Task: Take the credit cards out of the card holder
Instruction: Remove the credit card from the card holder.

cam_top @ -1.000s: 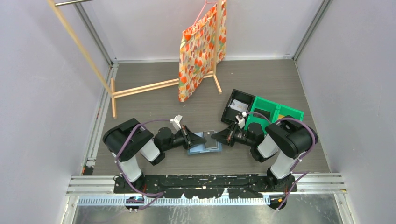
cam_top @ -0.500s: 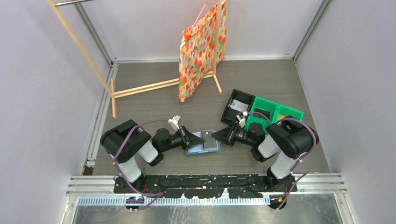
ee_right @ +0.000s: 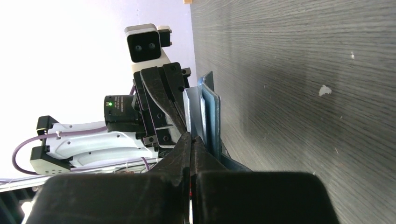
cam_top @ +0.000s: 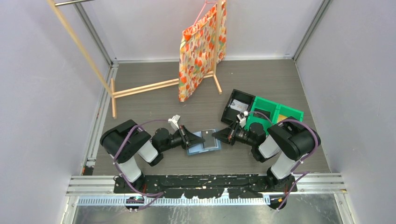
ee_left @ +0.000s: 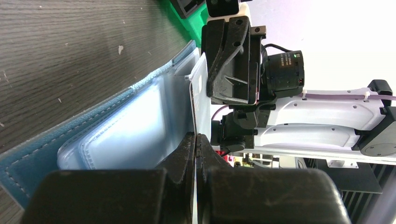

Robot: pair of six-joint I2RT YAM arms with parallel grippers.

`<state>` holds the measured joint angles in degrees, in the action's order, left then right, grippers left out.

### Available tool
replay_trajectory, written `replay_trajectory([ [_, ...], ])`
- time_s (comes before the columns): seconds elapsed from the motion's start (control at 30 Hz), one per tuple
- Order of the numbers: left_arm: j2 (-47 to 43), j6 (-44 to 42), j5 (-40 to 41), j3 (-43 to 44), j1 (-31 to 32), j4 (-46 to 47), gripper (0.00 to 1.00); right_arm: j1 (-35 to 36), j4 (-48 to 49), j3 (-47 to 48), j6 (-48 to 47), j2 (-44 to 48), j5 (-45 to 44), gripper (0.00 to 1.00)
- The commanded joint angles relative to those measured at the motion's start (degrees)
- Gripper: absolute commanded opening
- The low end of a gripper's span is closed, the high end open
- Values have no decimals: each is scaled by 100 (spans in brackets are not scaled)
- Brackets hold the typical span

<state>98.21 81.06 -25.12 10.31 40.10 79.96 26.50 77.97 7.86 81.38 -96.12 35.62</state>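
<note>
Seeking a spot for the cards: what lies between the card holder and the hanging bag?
Only bare table between card holder and bag, per top view.

Lower left in the top view, the left arm [cam_top: 128, 140] is showing black joint housings, white link shells and a looping purple cable [cam_top: 148, 123]; the right arm [cam_top: 292, 140], lower right, is matching it. The left gripper [cam_top: 203, 139] and right gripper [cam_top: 215, 136] are showing plain black.

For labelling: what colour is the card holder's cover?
Teal blue; the card holder shows best in the left wrist view.
</note>
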Motion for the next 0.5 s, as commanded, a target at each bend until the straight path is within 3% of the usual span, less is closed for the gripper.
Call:
replay_trajectory([
  [0.0,-188,-85,-53,-151,-69,204,1,-35,398,-73,-24,92,-221,1],
  [0.47,-327,-122,-36,-412,-107,204,1,-92,394,-73,18,37,-350,1],
])
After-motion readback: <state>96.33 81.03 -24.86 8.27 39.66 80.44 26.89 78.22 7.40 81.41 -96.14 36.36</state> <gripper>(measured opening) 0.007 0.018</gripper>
